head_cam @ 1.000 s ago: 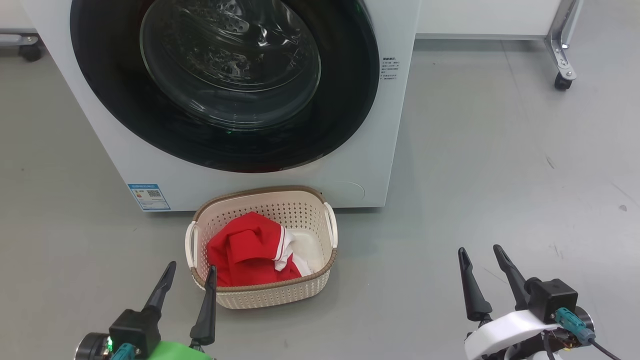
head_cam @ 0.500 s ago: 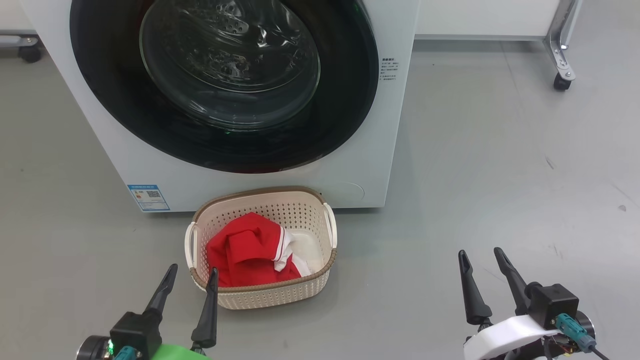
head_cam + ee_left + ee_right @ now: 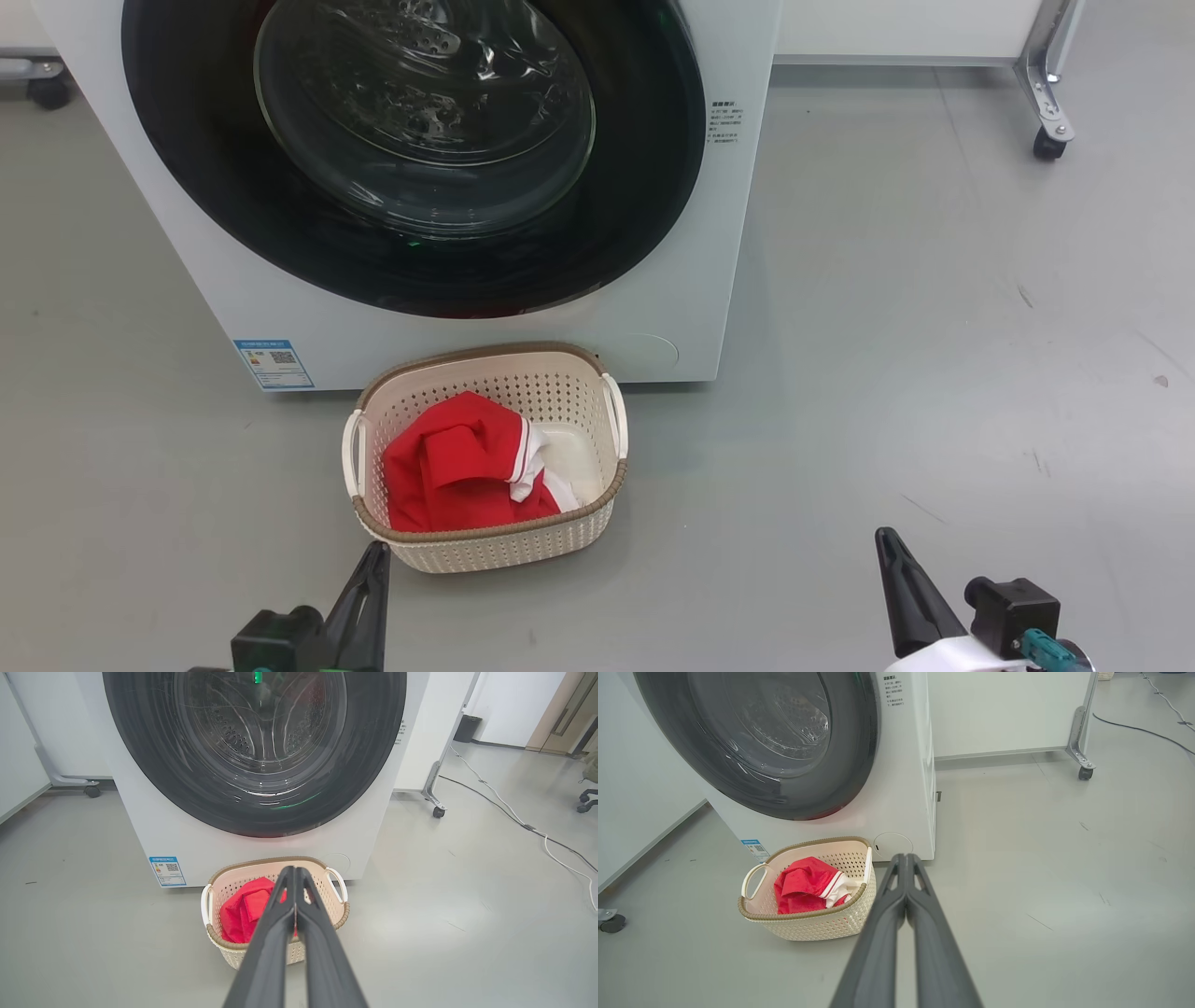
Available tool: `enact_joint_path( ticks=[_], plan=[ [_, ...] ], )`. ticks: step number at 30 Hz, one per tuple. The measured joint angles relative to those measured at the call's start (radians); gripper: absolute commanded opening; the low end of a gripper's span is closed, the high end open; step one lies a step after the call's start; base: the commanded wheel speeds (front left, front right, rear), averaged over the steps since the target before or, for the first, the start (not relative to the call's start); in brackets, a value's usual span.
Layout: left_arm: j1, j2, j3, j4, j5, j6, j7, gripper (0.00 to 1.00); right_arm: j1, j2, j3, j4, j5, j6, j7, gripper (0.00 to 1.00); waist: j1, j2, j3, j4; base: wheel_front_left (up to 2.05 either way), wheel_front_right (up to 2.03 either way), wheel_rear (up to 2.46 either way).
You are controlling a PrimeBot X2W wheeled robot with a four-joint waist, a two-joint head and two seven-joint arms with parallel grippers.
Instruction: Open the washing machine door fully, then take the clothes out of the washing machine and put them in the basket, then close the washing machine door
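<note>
The white washing machine point(image 3: 681, 308) stands ahead with its round black-framed door point(image 3: 411, 149) lying flat against the front. On the floor before it sits the cream basket point(image 3: 485, 551), and the red clothes point(image 3: 457, 462) with white trim lie inside it. My left gripper point(image 3: 376, 553) is shut and empty at the lower left, just short of the basket's near rim. My right gripper point(image 3: 884, 539) is shut and empty at the lower right, over bare floor. In the wrist views the left gripper point(image 3: 294, 870) and the right gripper point(image 3: 906, 857) each show both fingers pressed together.
Grey floor spreads to the right of the machine. A white cabinet on castors point(image 3: 1046, 140) stands at the back right, and another castor point(image 3: 42, 89) shows at the back left. Cables point(image 3: 514, 812) run across the floor far right.
Both grippers have gone from open to shut with nothing between the fingers, and both have drawn back towards the picture's bottom edge. Basket, clothes and door have not moved.
</note>
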Motion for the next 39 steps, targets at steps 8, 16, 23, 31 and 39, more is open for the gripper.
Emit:
enact_joint_path(
  ticks=[8, 16, 23, 31, 39],
  plan=[
    [0.0, -0.003, 0.013, -0.006, -0.12, -0.015, 0.003, 0.0, 0.0, 0.0, -0.01, -0.015, 0.121, 0.006, 0.014, 0.0, 0.0, 0.0, 0.0, -0.002, 0.0, 0.0, 0.0],
    [0.0, -0.004, 0.039, -0.006, -0.225, -0.023, 0.023, 0.0, -0.002, 0.0, -0.034, -0.02, 0.232, 0.012, 0.037, 0.0, 0.0, 0.0, -0.001, -0.004, 0.0, 0.0, 0.0],
    [-0.002, -0.004, 0.057, -0.003, -0.306, -0.033, 0.035, 0.0, -0.006, -0.002, -0.052, -0.025, 0.312, 0.015, 0.06, 0.0, 0.0, 0.0, -0.001, -0.006, 0.0, 0.0, 0.0],
    [-0.004, -0.003, 0.081, 0.003, -0.407, -0.044, 0.056, 0.0, -0.018, -0.007, -0.072, -0.027, 0.419, 0.026, 0.081, 0.0, 0.0, 0.0, -0.002, -0.007, 0.0, 0.0, 0.0],
    [-0.017, -0.003, 0.103, 0.018, -0.512, -0.054, 0.075, 0.0, -0.031, -0.013, -0.093, -0.028, 0.524, 0.028, 0.111, 0.0, 0.0, 0.0, -0.003, -0.009, 0.0, 0.0, 0.0]
  ],
)
